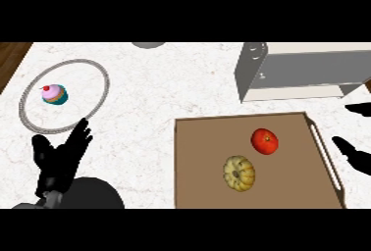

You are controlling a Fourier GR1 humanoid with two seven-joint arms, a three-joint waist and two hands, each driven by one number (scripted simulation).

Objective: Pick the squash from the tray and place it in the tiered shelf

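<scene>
A pale yellow ribbed squash (239, 173) lies in the brown tray (203, 162), near its middle. Beside it, up and to the right, sits a red tomato (265, 140). The grey tiered shelf (304, 73) stands behind the tray at the upper right. My right hand (357, 156) shows at the right edge, just past the tray's right rim, thumb and fingers spread apart and holding nothing. My left hand (62, 157) rests open at the lower left, fingers pointing up, far from the tray.
A round plate (94, 73) at the upper left carries a cupcake (54, 94). A grey round object (147, 44) peeks in at the top edge. The white marble counter ends in a dark wooden strip (11, 56) at the far left.
</scene>
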